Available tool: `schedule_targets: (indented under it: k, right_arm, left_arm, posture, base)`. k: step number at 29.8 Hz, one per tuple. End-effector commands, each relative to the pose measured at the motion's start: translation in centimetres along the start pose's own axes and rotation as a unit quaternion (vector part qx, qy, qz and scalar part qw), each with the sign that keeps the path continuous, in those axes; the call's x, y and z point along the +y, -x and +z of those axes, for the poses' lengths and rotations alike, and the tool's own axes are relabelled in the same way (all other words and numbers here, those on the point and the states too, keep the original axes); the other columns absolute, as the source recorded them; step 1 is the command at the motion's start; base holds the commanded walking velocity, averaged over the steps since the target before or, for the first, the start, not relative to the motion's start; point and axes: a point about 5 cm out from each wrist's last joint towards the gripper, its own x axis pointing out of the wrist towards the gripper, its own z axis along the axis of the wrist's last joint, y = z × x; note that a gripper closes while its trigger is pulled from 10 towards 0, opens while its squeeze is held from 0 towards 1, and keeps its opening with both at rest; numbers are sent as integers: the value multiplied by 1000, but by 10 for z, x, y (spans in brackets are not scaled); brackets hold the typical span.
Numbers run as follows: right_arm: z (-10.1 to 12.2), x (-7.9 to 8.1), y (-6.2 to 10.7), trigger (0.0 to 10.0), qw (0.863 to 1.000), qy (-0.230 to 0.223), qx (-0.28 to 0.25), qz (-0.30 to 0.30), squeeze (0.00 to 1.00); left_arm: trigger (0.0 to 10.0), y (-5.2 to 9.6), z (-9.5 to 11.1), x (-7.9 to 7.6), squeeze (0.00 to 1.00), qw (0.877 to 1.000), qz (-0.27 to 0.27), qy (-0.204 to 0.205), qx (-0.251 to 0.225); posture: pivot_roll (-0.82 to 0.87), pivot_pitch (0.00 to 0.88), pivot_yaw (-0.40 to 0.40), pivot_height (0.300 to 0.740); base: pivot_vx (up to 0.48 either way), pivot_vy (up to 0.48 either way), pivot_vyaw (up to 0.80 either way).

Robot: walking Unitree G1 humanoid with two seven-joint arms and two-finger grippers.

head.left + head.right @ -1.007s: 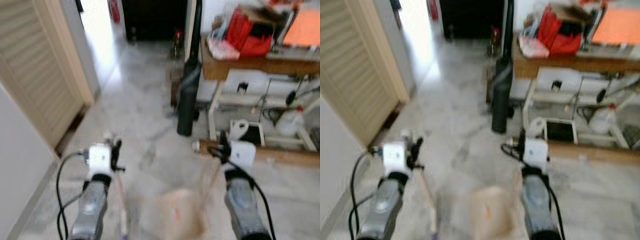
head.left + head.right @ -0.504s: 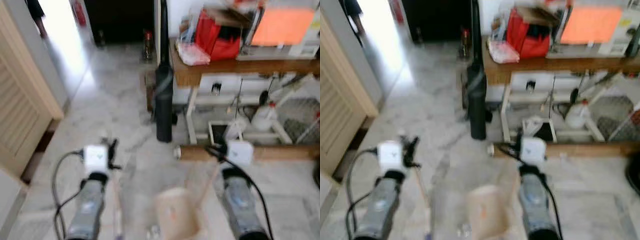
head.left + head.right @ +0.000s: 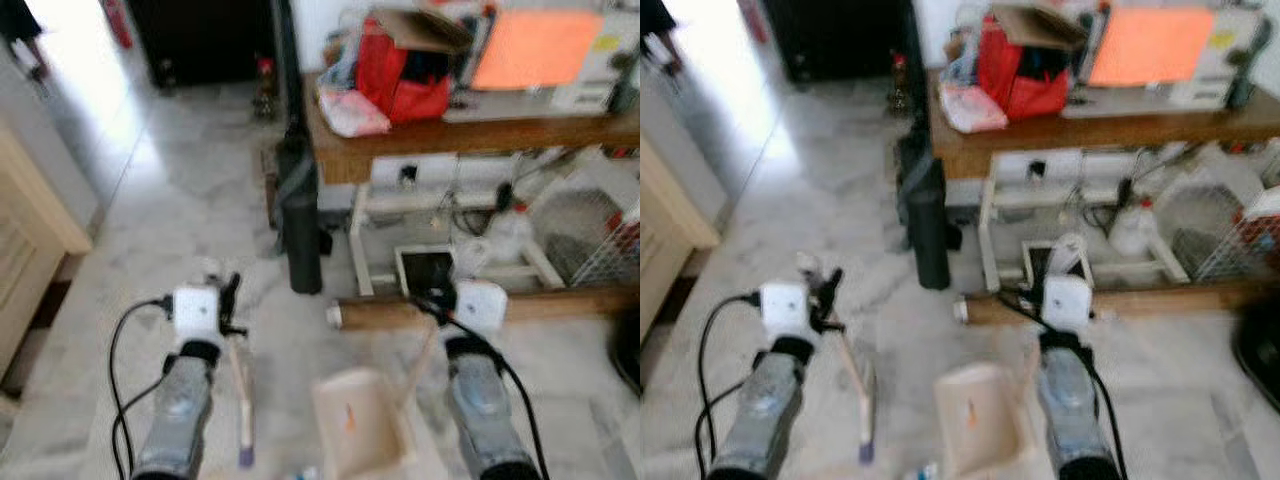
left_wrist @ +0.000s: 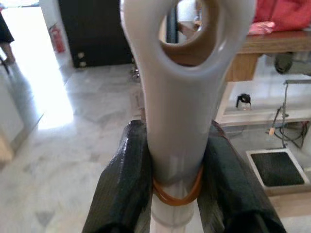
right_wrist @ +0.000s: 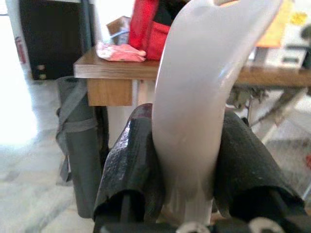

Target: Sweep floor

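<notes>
Lower left: left gripper (image 4: 177, 194) clamped on a cream broom handle (image 4: 181, 111) ringed by an orange rubber band (image 4: 178, 195), handle slanting down over the marble floor (image 3: 170, 200). Lower centre: beige dustpan (image 3: 360, 425), contents blurred. Lower right: right gripper (image 5: 192, 184) closed around the dustpan handle (image 5: 199, 97). Upper right: red bag (image 3: 405, 70) on a wooden table (image 3: 420, 150), contents hidden; orange panel (image 3: 535, 45), writing unreadable.

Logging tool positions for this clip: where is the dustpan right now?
The dustpan sits low between the two arms in the head views, its handle clamped in the right gripper, well short of the wooden table.
</notes>
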Motion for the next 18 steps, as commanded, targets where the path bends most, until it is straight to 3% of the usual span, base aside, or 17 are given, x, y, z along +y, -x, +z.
schedule_targets:
  k: [1,10,18]
  right_arm:
    - [6,5,-4,10000,1000,-6,-13,3,0]
    - [-2,4,-4,10000,1000,3,3,1,0]
    - [-10,7,-6,10000,1000,12,22,2,0]
  left_arm:
    - [10000,-1,6,5,0,1000,0,-13,-14]
    - [10000,2,1,10,0,999,6,-35,8]
    - [10000,1,-5,11,0,998,-24,-54,35]
  posture:
    - [85,0,-2,740]
    - [86,15,11,740]
    - [93,73,33,740]
  base:
    - [0,0,0]
    - [0,0,0]
    - [0,0,0]
